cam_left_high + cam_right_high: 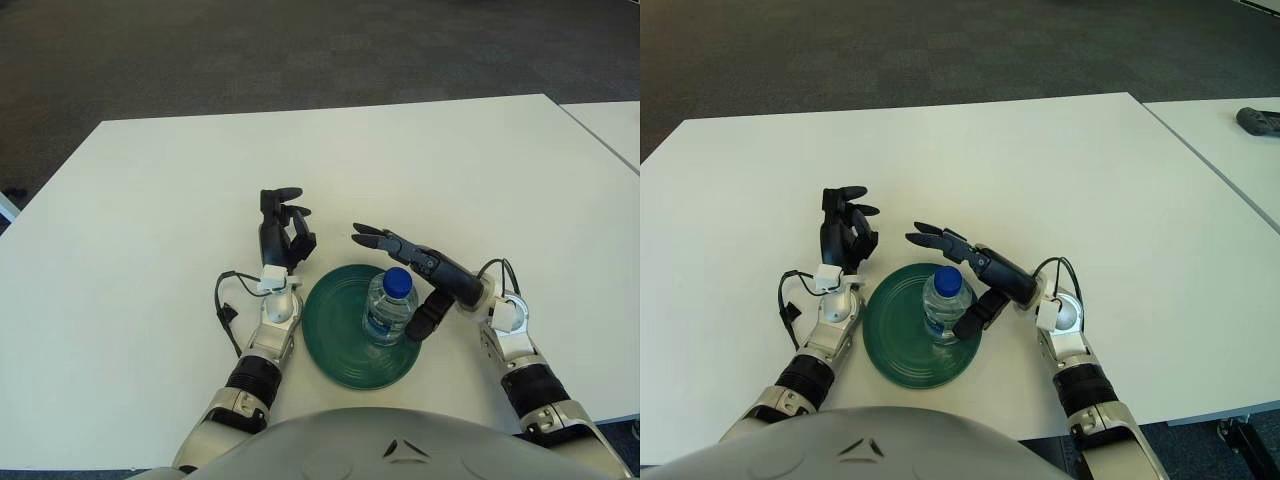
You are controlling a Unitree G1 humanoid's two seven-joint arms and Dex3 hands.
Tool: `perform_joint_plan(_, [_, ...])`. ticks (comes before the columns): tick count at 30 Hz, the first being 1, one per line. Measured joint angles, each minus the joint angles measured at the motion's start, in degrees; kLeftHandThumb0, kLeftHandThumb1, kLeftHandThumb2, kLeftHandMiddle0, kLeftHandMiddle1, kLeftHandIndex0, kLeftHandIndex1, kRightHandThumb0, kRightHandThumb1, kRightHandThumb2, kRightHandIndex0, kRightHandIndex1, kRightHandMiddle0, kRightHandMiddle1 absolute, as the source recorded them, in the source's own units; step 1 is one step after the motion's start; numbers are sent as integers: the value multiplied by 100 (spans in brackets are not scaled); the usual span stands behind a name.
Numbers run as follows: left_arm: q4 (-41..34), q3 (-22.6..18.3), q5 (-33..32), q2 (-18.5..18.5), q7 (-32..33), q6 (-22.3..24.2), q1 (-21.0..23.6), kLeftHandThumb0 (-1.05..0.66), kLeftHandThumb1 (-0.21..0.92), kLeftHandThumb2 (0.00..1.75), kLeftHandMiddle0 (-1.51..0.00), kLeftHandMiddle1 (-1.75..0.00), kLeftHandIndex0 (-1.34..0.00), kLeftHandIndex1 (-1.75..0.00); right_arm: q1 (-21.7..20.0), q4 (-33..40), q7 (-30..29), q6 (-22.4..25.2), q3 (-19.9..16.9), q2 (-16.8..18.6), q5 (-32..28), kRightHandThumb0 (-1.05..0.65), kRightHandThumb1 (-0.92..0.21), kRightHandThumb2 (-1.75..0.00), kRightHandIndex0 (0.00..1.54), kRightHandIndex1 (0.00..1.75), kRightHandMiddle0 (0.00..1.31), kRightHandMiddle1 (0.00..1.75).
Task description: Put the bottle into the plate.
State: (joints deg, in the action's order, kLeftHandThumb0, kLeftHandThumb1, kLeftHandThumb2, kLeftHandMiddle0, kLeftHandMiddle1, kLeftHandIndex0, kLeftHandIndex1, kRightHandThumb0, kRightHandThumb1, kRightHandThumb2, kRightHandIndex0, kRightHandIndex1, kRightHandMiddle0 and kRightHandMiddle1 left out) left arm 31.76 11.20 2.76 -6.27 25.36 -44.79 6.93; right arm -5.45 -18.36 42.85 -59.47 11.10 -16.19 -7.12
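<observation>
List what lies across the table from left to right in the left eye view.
Black cable loop → left hand, fingers relaxed → green plate → bottle standing upright on the plate → right hand, fingers spread open just right of the bottle.

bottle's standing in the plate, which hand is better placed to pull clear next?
Right. The right hand is open beside the bottle on the plate; left hand idles beyond the rim.

both head-mounted eyes look forward and down at the same white table (150, 200), offset slightly sideways.
</observation>
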Motion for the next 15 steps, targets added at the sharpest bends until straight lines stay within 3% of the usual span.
perform_joint_plan(8, [27, -13, 4, 0, -6, -45, 0, -91, 92, 92, -37, -165, -6, -159, -257, 12, -117, 334, -83, -193, -120, -105, -92, -51, 0, 0, 0, 0])
perform_joint_plan(12, [37, -39, 44, 0, 25, -57, 0, -92, 92, 92, -37, -167, -7, -162, -445, -254, -360, 173, -293, -123, -120, -105, -92, -57, 0, 0, 0, 0])
perform_joint_plan(15, [46, -55, 105, 0, 89, -65, 3, -94, 92, 91, -36, -168, -8, -163, -797, -846, -514, -9, -454, 22, -164, -105, -92, -60, 0, 0, 0, 0])
